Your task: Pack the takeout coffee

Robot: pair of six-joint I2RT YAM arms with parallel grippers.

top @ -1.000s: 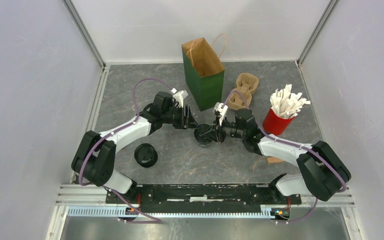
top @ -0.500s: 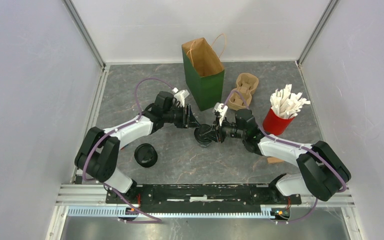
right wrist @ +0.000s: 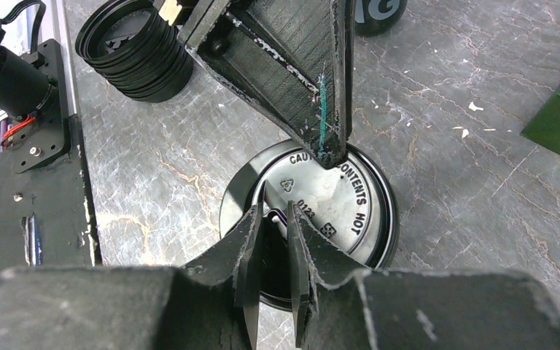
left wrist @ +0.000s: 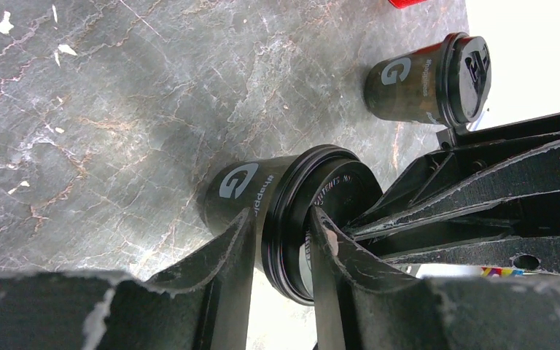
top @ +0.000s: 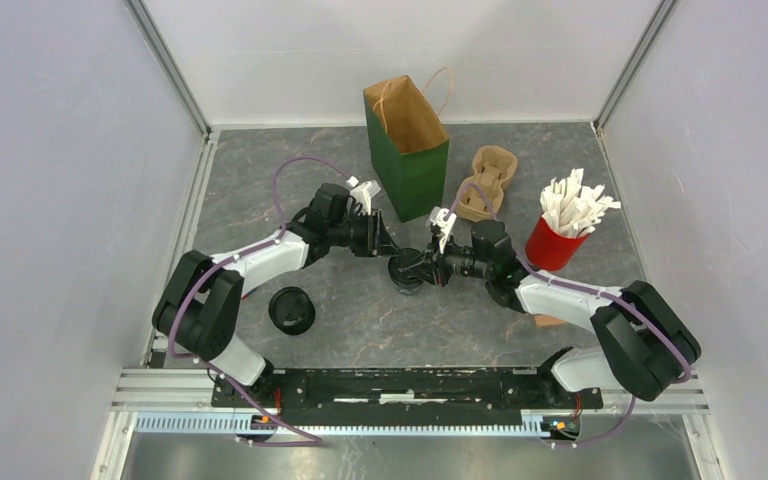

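One takeout coffee stands mid-table, a black cup with a black lid. My left gripper reaches it from the left. In the left wrist view its jaws straddle the lid's rim, one finger on the lid's top, the other beside the cup wall with a slit of light at the rim. My right gripper comes from the right, its fingers nearly together on the lid's near edge. A second coffee stands farther off, and another shows at the top of the right wrist view.
The green paper bag stands open at the back. A tan cup carrier lies to its right, and a red cup of white packets stands beside my right arm. A stack of black lids sits at the front left.
My left gripper has shifted slightly toward the cup and its jaws have narrowed around the lid's rim. The right arm and the cup have stayed put.
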